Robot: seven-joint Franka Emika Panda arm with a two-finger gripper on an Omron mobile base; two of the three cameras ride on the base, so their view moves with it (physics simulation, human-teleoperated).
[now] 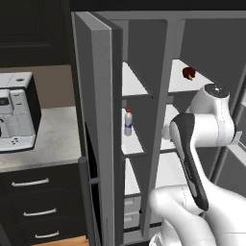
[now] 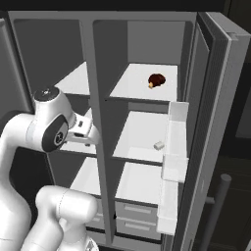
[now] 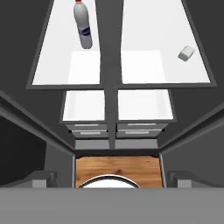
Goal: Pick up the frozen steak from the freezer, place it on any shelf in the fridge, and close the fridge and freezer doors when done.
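The frozen steak [image 1: 189,73] [image 2: 156,80], a dark red-brown lump, lies on the top shelf [image 2: 132,84] of the fridge [image 2: 152,41], the wider compartment. The freezer [image 1: 143,45], the narrower compartment on the left, holds a white bottle [image 1: 128,122] [image 3: 83,27] on its middle shelf. Both doors stand open: the freezer door [image 1: 96,120] at left, the fridge door [image 2: 220,117] at right. My gripper [image 2: 83,131] [image 3: 112,177] hangs in front of the centre divider at middle-shelf height, well below and left of the steak. It is open, with nothing between its fingers.
A small white block [image 2: 158,145] [image 3: 187,53] sits on the fridge's middle shelf. Pale door bins [image 2: 174,147] jut from the fridge door. Drawers [image 3: 116,129] fill the bottom of both compartments. A coffee machine [image 1: 17,113] stands on the counter left of the freezer door.
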